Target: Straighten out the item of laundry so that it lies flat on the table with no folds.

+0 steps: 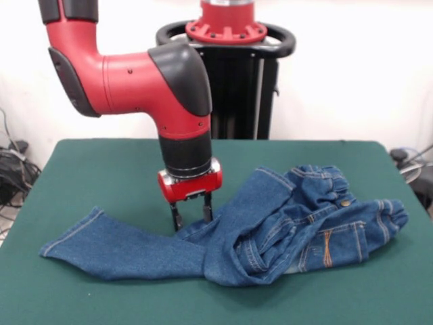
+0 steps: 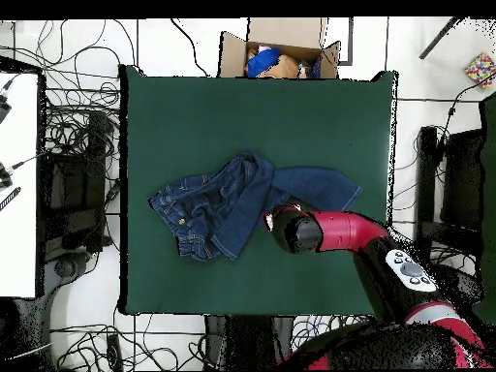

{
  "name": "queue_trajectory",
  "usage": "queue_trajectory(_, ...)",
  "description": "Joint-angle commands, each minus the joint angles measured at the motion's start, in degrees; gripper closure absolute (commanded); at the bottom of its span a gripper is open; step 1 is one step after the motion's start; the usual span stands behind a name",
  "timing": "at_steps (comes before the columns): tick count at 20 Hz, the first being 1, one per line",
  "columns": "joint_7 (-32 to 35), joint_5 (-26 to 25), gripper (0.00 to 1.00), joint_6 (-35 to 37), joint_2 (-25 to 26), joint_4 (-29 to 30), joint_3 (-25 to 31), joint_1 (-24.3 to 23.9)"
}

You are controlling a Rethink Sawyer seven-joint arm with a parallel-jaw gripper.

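Observation:
The item of laundry [image 1: 270,230], small blue jeans with orange stitching, lies crumpled on the green table [image 1: 101,169]. One leg stretches flat toward the left in the front view; the other leg and the gathered waistband are folded over each other at the right. My gripper [image 1: 193,223] points straight down at the rear edge of the jeans where the flat leg meets the bunched part. Its fingers stand apart, tips at the fabric's edge. In the overhead view the jeans [image 2: 223,208] lie mid-table, and the arm's wrist [image 2: 295,231] covers the gripper.
An open cardboard box [image 2: 281,53] with coloured items stands just beyond the table's far edge in the overhead view. Cables and stands surround the table [image 2: 194,116]. Bare green surface shows on all sides of the jeans.

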Motion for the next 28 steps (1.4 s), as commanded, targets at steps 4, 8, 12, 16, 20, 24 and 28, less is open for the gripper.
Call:
queue_trajectory(4,-4.9,-1.34,0.0,3.68,6.25,-9.85,4.95,-4.98)
queue_trajectory(8,-7.24,-1.62,0.0,7.29,5.88,-12.61,6.56,-5.55)
queue_trajectory(12,-6.37,-2.72,0.0,7.24,6.25,-13.24,7.31,-5.78)
queue_trajectory(16,-3.42,-4.37,0.0,4.3,6.51,-12.76,7.05,-5.36)
queue_trajectory(20,-1.47,-4.9,0.0,2.9,8.87,-14.93,6.13,-4.02)
queue_trajectory(24,-1.94,-3.39,0.0,5.78,11.36,-20.75,6.83,-1.84)
queue_trajectory(28,-5.0,-1.01,0.0,14.92,9.55,-24.61,8.66,-0.18)
